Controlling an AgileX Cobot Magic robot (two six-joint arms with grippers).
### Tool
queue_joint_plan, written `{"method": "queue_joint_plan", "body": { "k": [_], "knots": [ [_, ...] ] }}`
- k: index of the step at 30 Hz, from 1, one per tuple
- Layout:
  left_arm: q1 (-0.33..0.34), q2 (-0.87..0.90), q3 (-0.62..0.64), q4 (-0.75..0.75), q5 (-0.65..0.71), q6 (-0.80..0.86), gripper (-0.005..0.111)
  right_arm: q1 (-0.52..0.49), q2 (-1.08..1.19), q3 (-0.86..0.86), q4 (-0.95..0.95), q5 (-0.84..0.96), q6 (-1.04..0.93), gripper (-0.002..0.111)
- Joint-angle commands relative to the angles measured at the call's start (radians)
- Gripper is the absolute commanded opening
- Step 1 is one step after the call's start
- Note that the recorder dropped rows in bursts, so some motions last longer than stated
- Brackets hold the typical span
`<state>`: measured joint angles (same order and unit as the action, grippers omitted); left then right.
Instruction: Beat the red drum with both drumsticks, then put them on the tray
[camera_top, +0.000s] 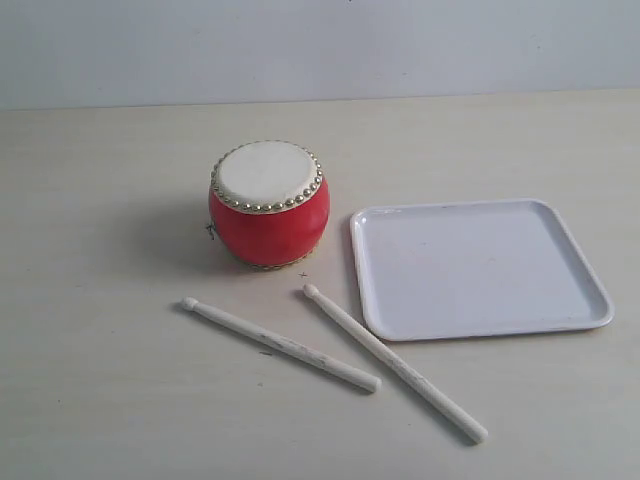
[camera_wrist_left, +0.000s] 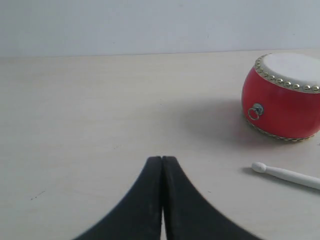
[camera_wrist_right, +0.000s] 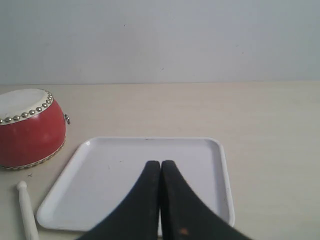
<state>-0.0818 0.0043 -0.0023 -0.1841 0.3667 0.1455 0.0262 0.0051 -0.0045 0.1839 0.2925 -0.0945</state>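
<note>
The red drum (camera_top: 268, 204) with its cream skin and gold studs stands upright on the table, left of the white tray (camera_top: 478, 268). Two pale drumsticks lie in front of them: the left drumstick (camera_top: 280, 344) and the right drumstick (camera_top: 395, 363), tips pointing toward the drum. Neither gripper shows in the exterior view. My left gripper (camera_wrist_left: 162, 159) is shut and empty, with the drum (camera_wrist_left: 282, 97) and a drumstick tip (camera_wrist_left: 285, 174) off to one side. My right gripper (camera_wrist_right: 160, 163) is shut and empty in front of the tray (camera_wrist_right: 220, 165), beside the drum (camera_wrist_right: 30, 127) and a drumstick tip (camera_wrist_right: 26, 205).
The pale wooden table (camera_top: 100, 400) runs back to a plain light wall (camera_top: 320, 45). Nothing lies on the tray.
</note>
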Motion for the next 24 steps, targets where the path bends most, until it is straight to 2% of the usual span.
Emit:
{"method": "queue_joint_plan", "body": {
  "k": [1, 17, 24],
  "knots": [
    [0.001, -0.004, 0.002, -0.007, -0.01, 0.002, 0.0, -0.002, -0.005, 0.004, 0.001, -0.004, -0.008, 0.0],
    [0.001, -0.004, 0.002, -0.007, -0.012, 0.025, 0.0, -0.002, -0.005, 0.004, 0.001, -0.004, -0.008, 0.0],
    [0.001, -0.004, 0.002, -0.068, -0.103, 0.036, 0.0, -0.002, -0.005, 0.004, 0.001, -0.004, -0.008, 0.0]
  ]
}}
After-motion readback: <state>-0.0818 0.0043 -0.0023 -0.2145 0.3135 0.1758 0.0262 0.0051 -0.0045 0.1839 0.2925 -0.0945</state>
